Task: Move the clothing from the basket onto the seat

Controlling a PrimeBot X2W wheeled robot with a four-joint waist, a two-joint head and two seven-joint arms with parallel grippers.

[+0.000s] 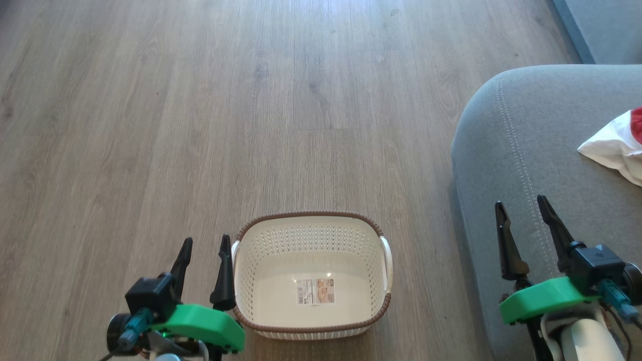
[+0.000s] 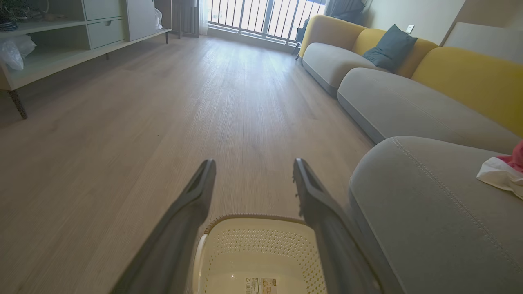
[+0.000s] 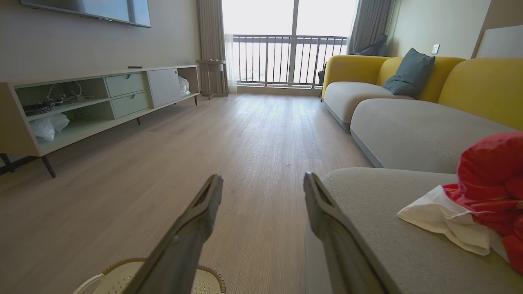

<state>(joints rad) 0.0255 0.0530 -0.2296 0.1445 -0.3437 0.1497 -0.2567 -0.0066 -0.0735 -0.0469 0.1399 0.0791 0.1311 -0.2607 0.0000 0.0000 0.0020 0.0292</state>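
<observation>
Down on the wooden floor (image 1: 200, 100) of the head view: basket (image 1: 311, 215) with nothing inside but a label (image 1: 316, 291), clothing (image 1: 614, 148) lying on the seat (image 1: 526, 150) at the right edge, white fabric with a sliver of red. Transfer apparently done, judging by the bare basket. To finish well: keep both arms clear of the basket rim and the cushion edge, check the whole basket bottom for leftovers, avoid dragging the garments back off. Left end effector (image 1: 206, 239) just beside the basket's left handle (image 1: 234, 250), fingers spread wide, gripping nothing; contact between inner finger and handle impossible to tell. Right end effector (image 1: 520, 200) over the seat's near edge, equally wide, nothing between the fingers, well apart from the clothing.

Along the left wrist view: both dark fingers parted above the basket's far rim, bare perforated wall and label below, seat to the right with the white-and-red fabric near its far side.

Along the right wrist view: fingers parted and bare, basket rim at the bottom edge, red garment heaped over white fabric on the seat, near but untouched
</observation>
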